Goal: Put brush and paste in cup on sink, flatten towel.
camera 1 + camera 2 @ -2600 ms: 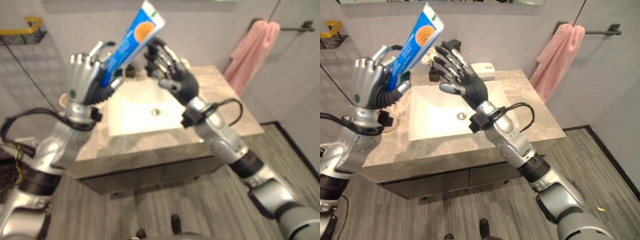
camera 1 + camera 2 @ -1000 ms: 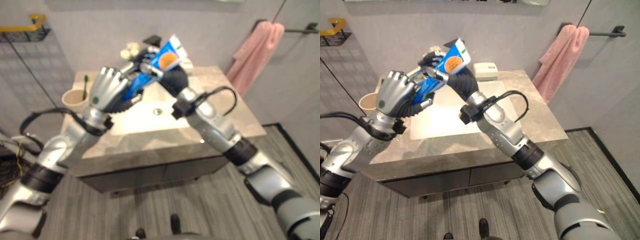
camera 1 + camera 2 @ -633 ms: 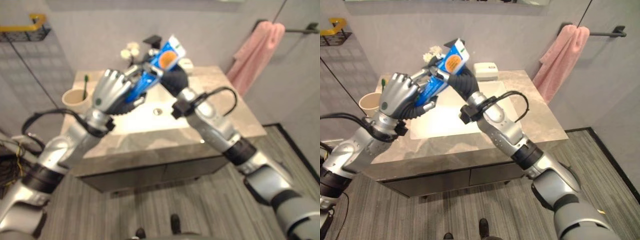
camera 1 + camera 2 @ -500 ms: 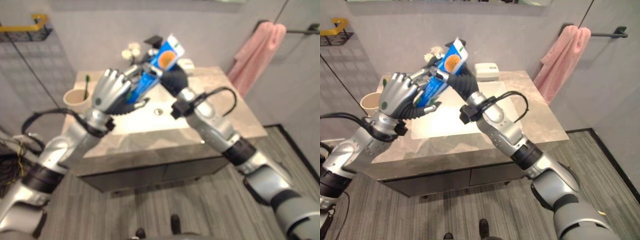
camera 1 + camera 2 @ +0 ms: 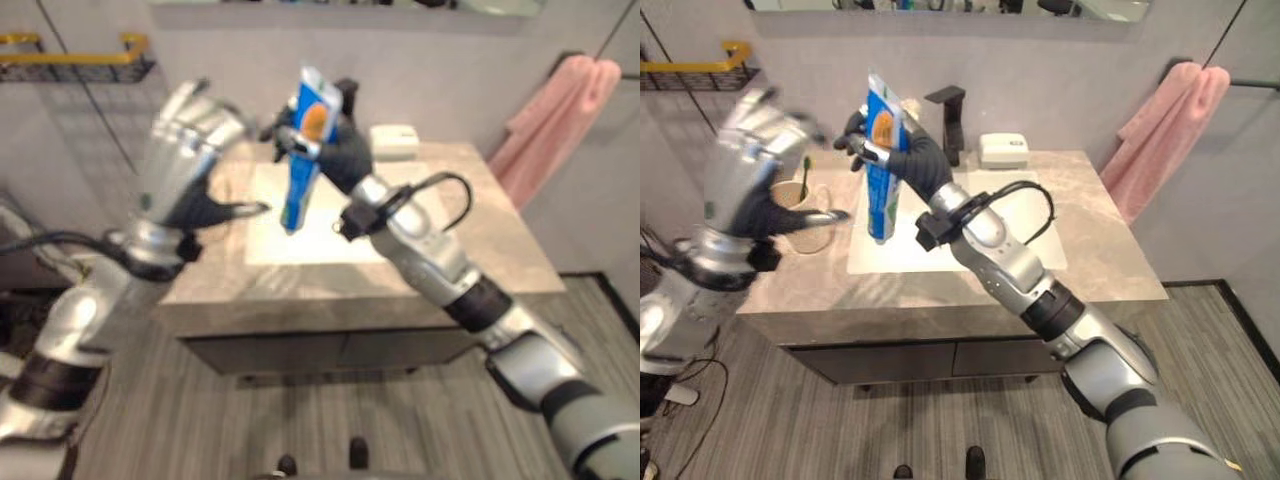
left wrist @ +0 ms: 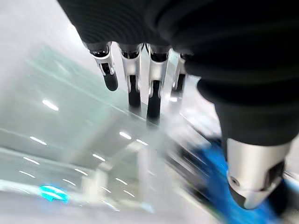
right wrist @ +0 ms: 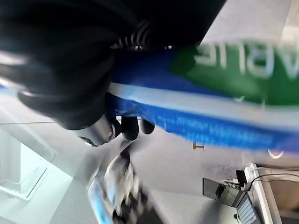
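The right robot hand (image 5: 902,155) has the toothpaste tube (image 5: 880,165) all to itself, fingers curled round its upper half, holding it upright above the white sink basin (image 5: 970,235) with the cap end pointing down. The right wrist view confirms it: dark-tipped fingers (image 7: 128,128) wrapped against the blue and green body of the tube.

Over to the left robot hand (image 5: 185,150): it is off the tube and raised well to the left of the right robot hand, fingers spread and fairly straight, thumb sticking out toward the tube, holding nothing. Its wrist view shows the fingers (image 6: 140,74) extended in a row, with a blur of blue past the thumb.

The beige cup (image 5: 805,225) stands on the marble desk (image 5: 1100,260), below the left robot hand and to the left of the tube, with the green-tipped toothbrush (image 5: 805,175) standing inside it.

Behind the right robot hand rises the black faucet (image 5: 950,120), and just to its right sits a white soap dish (image 5: 1002,150). Far off to the right of the right robot hand, the pink towel (image 5: 1160,135) hangs bunched from a wall rail (image 5: 1245,85). A yellow-rimmed wire shelf (image 5: 700,65) sits on the wall above the left robot hand.
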Controlling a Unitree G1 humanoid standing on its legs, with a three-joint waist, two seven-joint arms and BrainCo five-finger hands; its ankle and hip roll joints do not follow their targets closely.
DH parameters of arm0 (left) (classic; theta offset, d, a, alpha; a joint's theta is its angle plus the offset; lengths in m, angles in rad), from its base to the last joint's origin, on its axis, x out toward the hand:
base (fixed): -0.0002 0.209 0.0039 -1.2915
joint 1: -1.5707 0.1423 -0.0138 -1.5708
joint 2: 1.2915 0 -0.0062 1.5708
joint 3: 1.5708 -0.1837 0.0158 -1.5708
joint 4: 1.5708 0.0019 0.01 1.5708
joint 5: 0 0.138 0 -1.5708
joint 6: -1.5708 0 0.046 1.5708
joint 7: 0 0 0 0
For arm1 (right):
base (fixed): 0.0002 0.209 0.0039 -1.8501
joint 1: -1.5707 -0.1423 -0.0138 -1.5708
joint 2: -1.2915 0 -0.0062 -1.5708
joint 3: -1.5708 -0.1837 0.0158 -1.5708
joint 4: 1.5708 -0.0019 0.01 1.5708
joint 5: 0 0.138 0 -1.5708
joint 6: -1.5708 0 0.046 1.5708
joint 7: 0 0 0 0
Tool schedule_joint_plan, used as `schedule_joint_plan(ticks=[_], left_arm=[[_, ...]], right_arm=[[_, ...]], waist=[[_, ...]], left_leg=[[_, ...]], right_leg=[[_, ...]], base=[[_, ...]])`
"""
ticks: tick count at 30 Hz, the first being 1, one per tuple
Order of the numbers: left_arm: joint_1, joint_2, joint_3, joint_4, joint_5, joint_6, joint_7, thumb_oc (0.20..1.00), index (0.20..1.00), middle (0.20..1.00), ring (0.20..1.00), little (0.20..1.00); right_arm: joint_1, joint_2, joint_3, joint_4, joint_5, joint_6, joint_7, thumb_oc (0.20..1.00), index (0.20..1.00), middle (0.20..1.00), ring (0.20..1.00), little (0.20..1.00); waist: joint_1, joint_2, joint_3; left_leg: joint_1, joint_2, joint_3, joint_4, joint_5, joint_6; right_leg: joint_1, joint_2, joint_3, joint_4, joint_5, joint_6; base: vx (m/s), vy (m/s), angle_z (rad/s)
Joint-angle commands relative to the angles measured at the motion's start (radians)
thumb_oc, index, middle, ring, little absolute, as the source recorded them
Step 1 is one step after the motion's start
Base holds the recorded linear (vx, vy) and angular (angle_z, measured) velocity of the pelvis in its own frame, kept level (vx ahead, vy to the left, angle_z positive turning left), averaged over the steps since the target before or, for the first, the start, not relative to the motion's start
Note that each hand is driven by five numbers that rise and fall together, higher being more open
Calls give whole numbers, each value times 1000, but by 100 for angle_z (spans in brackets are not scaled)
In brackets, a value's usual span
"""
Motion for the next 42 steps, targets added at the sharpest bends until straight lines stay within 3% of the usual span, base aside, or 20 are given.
schedule_joint_plan(ticks=[1, 6, 11, 15, 20, 26, 31, 37, 42], left_arm=[[41, 85, 52, 9, -52, 19, 49, 1000, 1000, 1000, 1000, 1000], [212, 77, 211, 62, -56, 46, 67, 1000, 1000, 1000, 1000, 1000], [353, 31, 286, 100, -67, 57, 44, 1000, 1000, 1000, 1000, 1000], [463, -20, 318, 149, -90, 68, 11, 1000, 1000, 1000, 1000, 1000], [572, -126, 287, 202, -201, 54, -76, 1000, 1000, 1000, 1000, 1000], [623, -153, 172, 303, -274, 47, -167, 1000, 1000, 1000, 1000, 1000], [608, -197, 50, 481, -334, 66, -212, 1000, 1000, 1000, 1000, 1000], [532, -243, -175, 786, -326, 85, -257, 1000, 1000, 1000, 1000, 1000], [484, -305, -262, 954, -338, 97, -258, 1000, 1000, 1000, 1000, 1000]], right_arm=[[-16, -12, -120, 6, -32, -46, -13, 200, 200, 200, 200, 200], [21, -44, -171, -11, -46, -49, -15, 200, 200, 200, 200, 200], [36, -64, -216, -32, -73, -57, -18, 200, 200, 200, 200, 200], [49, -66, -248, -48, -102, -61, -23, 200, 200, 200, 200, 200], [32, -79, -261, -56, -116, -53, -28, 200, 200, 200, 200, 200], [-109, -95, -226, 3, -106, -63, -55, 200, 200, 200, 200, 200], [-202, -62, -187, 54, -139, -72, -88, 200, 200, 200, 200, 200], [-332, -17, -142, 146, -152, -98, -125, 200, 200, 200, 200, 200], [-381, 1, -126, 175, -162, -114, -147, 200, 200, 200, 200, 200]], waist=[[31, -41, -54], [65, -42, -50], [91, -44, -45], [110, -48, -39], [137, -58, -30], [166, -70, -13], [186, -77, 4], [196, -80, 25], [197, -76, 35]], left_leg=[[8, -14, -41, 12, -72, 34], [7, -19, -68, 12, -68, 35], [5, -23, -91, 12, -64, 39], [3, -27, -108, 12, -62, 43], [-10, -34, -129, 12, -57, 49], [-25, -43, -155, 12, -49, 57], [-44, -47, -175, 12, -39, 61], [-74, -52, -197, 12, -28, 63], [-100, -56, -214, 12, -20, 65]], right_leg=[[48, -65, 6, -1, -42, 57], [64, -69, -23, -1, -50, 54], [74, -75, -47, -1, -55, 53], [80, -79, -64, -1, -59, 52], [80, -86, -82, -1, -59, 52], [78, -94, -102, -1, -55, 55], [72, -96, -118, -1, -53, 55], [58, -98, -134, -1, -51, 57], [42, -99, -145, -1, -49, 58]], base=[[-16, -14, 18], [-8, -17, 19], [-10, -1, 14], [-5, 4, 14], [-1, 13, 12], [-3, 18, 15], [0, 14, 11], [15, 16, 9], [34, 18, 15]])
